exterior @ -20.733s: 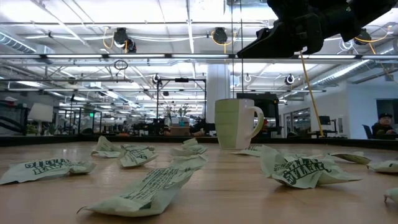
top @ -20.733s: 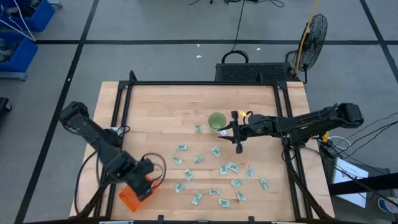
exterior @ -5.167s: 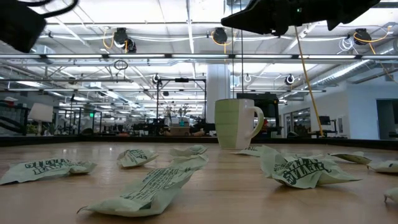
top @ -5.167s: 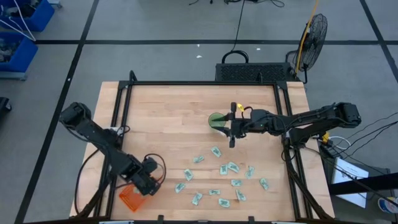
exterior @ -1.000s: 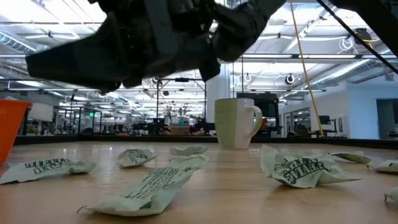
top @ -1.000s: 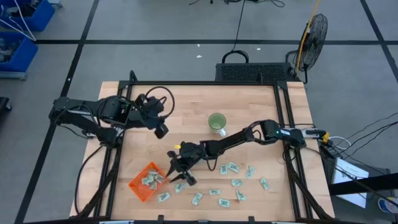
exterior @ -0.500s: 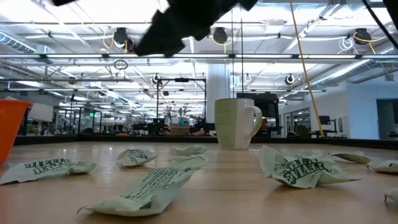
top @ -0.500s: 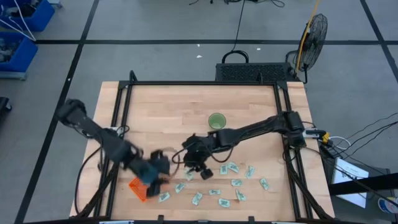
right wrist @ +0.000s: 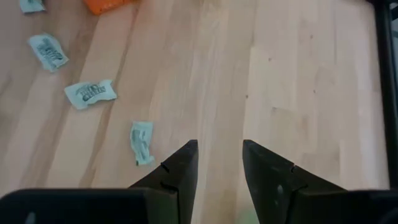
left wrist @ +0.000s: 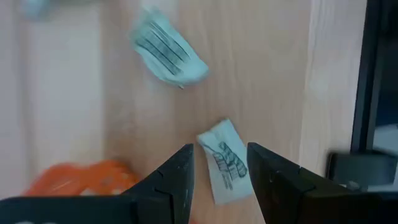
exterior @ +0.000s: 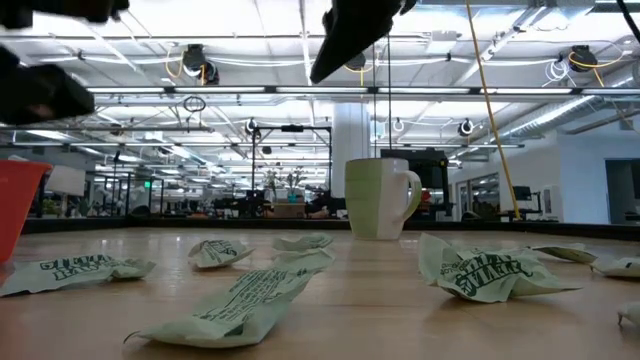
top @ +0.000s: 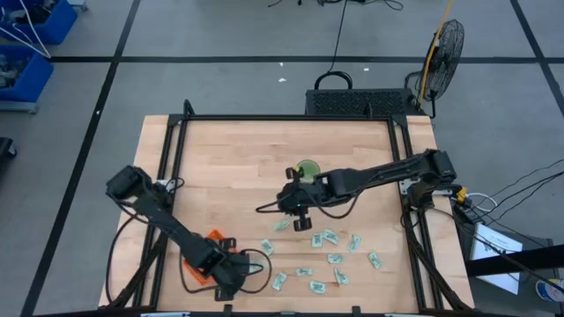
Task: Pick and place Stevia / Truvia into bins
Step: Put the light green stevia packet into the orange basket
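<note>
A big robot lab or workshop, not a home.

Wooden table [top: 229, 154] with a black metal frame [top: 282, 117], standing on a plain grey floor [top: 220, 35] marked with dark lines. Two dark robot arms fixed at the sides, with loose cables [top: 529, 189] trailing off. A standing fan [top: 443, 48] and a blue storage bin [top: 22, 75] close by. Behind the table, a long open hall with bright strip lights [exterior: 300, 30], bare pipes on the ceiling [exterior: 560, 95], and more metal frames and desks [exterior: 290, 150] far back.
</note>
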Action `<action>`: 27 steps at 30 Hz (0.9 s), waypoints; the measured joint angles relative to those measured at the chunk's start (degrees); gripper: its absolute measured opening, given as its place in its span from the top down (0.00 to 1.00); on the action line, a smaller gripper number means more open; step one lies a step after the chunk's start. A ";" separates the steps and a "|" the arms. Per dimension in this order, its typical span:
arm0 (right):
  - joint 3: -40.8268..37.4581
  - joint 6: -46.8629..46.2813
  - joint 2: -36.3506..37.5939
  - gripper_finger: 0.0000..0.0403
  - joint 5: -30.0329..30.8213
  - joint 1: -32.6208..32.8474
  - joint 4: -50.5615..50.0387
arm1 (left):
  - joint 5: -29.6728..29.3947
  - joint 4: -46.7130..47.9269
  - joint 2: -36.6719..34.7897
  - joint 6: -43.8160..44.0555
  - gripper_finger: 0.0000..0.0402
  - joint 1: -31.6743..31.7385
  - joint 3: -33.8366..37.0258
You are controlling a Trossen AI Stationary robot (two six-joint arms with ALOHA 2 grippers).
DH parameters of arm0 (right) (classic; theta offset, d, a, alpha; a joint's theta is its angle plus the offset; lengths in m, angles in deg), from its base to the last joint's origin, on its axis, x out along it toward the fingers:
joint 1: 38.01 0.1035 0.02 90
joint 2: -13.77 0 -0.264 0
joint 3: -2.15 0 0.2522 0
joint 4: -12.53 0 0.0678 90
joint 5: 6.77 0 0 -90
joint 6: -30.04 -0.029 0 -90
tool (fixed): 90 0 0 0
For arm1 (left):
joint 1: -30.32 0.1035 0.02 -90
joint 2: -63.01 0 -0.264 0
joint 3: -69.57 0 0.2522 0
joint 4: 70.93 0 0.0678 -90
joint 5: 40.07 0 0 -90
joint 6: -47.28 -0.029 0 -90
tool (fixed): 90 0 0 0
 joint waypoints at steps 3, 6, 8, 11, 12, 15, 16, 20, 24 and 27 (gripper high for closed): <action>0.00 -0.02 1.78 0.71 -0.02 -0.07 -0.54 | 1.76 0.29 1.44 -2.23 0.62 0.16 0.00; 0.00 -0.02 3.36 0.71 -0.04 -0.09 -0.66 | 1.28 1.20 1.77 -1.13 0.62 0.41 0.00; 0.00 0.05 4.14 0.71 -0.04 -0.10 -0.64 | 0.91 2.00 1.77 0.30 0.62 0.71 0.00; 0.00 0.98 4.62 0.71 -0.17 -0.09 -0.89 | 1.04 2.27 1.77 1.66 0.62 0.90 0.00; 0.00 1.34 4.63 0.71 -0.17 -0.09 -0.95 | 1.32 2.29 1.77 1.97 0.62 0.86 0.00; 0.00 2.15 4.63 0.71 -0.21 -0.09 -0.95 | 4.75 3.06 1.69 2.27 0.62 1.11 -0.01; 0.00 2.40 4.63 0.71 -0.21 -0.09 -0.98 | 5.40 3.99 1.43 2.41 0.62 1.22 -0.02; 0.00 2.52 4.63 0.71 -0.17 -0.09 -1.83 | 5.30 4.16 -0.13 4.92 0.62 1.51 -0.07; 0.00 2.53 4.63 0.71 -0.17 -0.09 -2.34 | 5.25 3.14 -0.33 5.02 0.62 1.30 -0.09; 0.00 2.52 4.63 0.71 -0.18 -0.09 -2.57 | 4.51 3.43 -0.01 2.06 0.62 0.79 -0.09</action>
